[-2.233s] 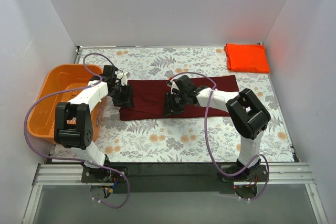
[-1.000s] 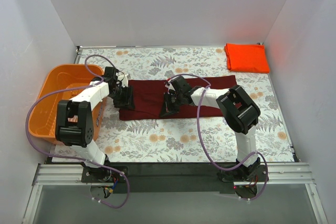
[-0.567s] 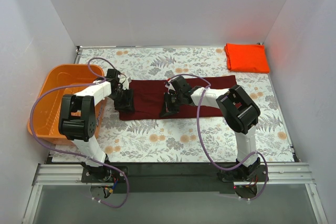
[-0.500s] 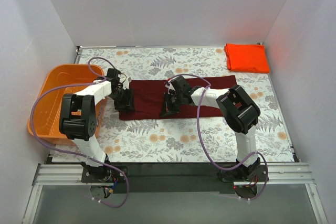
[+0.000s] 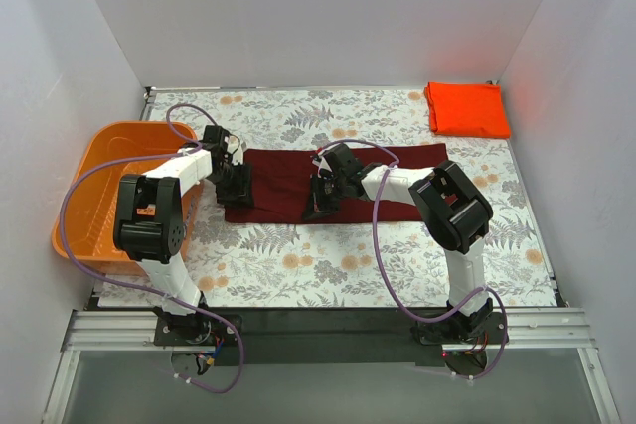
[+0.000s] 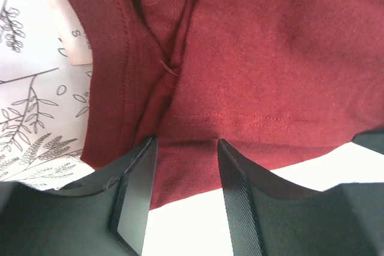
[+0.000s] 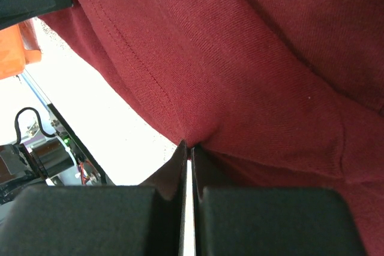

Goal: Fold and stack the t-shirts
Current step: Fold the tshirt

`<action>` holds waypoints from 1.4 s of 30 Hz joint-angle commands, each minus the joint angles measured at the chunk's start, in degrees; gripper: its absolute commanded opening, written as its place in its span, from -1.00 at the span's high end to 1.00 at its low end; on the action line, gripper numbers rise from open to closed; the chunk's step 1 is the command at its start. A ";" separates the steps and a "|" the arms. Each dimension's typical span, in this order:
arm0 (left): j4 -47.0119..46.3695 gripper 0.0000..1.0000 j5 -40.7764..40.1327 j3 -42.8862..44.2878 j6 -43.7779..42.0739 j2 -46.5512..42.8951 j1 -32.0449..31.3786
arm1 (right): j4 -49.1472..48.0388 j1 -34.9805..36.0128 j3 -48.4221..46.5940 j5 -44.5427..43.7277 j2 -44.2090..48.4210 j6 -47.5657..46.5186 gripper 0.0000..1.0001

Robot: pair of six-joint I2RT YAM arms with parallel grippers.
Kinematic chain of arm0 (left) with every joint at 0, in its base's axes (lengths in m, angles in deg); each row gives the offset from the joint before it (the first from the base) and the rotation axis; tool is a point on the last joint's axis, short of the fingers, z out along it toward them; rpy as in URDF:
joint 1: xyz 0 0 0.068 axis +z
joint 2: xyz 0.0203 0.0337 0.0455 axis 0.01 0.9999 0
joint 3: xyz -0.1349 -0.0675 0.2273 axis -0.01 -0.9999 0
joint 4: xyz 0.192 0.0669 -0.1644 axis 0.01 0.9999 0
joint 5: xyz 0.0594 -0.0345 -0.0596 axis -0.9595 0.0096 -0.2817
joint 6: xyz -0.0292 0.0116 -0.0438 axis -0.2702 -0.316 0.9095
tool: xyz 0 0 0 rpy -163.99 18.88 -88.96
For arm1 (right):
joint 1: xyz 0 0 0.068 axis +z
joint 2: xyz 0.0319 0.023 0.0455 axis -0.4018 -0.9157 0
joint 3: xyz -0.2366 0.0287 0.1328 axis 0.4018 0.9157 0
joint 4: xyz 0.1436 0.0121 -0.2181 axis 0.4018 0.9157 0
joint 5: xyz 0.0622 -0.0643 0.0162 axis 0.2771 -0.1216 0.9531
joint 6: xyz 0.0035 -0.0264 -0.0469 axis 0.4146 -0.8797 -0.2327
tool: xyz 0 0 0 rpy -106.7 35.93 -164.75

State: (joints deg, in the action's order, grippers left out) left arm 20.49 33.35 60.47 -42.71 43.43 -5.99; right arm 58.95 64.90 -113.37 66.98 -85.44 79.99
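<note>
A table [image 5: 397, 265] with a flower pattern is being closed in by white walls [image 5: 318, 17] on three sides. A dark maroon t-shirt [image 5: 283, 181] is being shown spread flat as a long strip across the middle of the table, running from left to right. The near edge of this shirt, about halfway along, is being pinched by the right gripper [image 7: 189, 148]. Its two fingers [image 7: 174, 172] are being pressed tight together on the cloth, and the cloth is being bunched into a small point at their tips. The left gripper [image 6: 185, 145] is being held low at the left end of the same shirt. Its fingers [image 6: 135, 190] are being held apart, and the stitched hem is being seen in the gap between them. A small pale label [image 6: 72, 43] is being seen at the shirt's edge there. A bright orange-red t-shirt [image 5: 467, 109] is being shown folded into a neat rectangle in the far right corner, well apart from the maroon one. An orange basket [image 5: 129, 131] is being shown at the left side of the table, just beside the left arm.
</note>
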 commanded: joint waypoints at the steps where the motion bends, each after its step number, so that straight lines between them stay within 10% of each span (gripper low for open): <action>1: -2.26 0.14 -2.73 1.83 0.07 -0.92 0.06 | -1.01 -0.26 0.26 1.12 -0.54 -0.69 0.97; 17: -2.61 0.99 2.99 5.25 -0.28 -0.74 0.06 | -1.27 -0.34 -1.76 2.00 -0.27 -1.48 0.97; 42: -1.47 1.00 8.97 28.11 -0.02 12.44 0.06 | -1.01 -8.86 -11.26 5.43 -4.49 -3.50 0.97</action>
State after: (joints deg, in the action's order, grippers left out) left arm 19.28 40.78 86.07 -43.24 55.78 -6.02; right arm 58.69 56.29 -122.57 71.20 -89.77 77.63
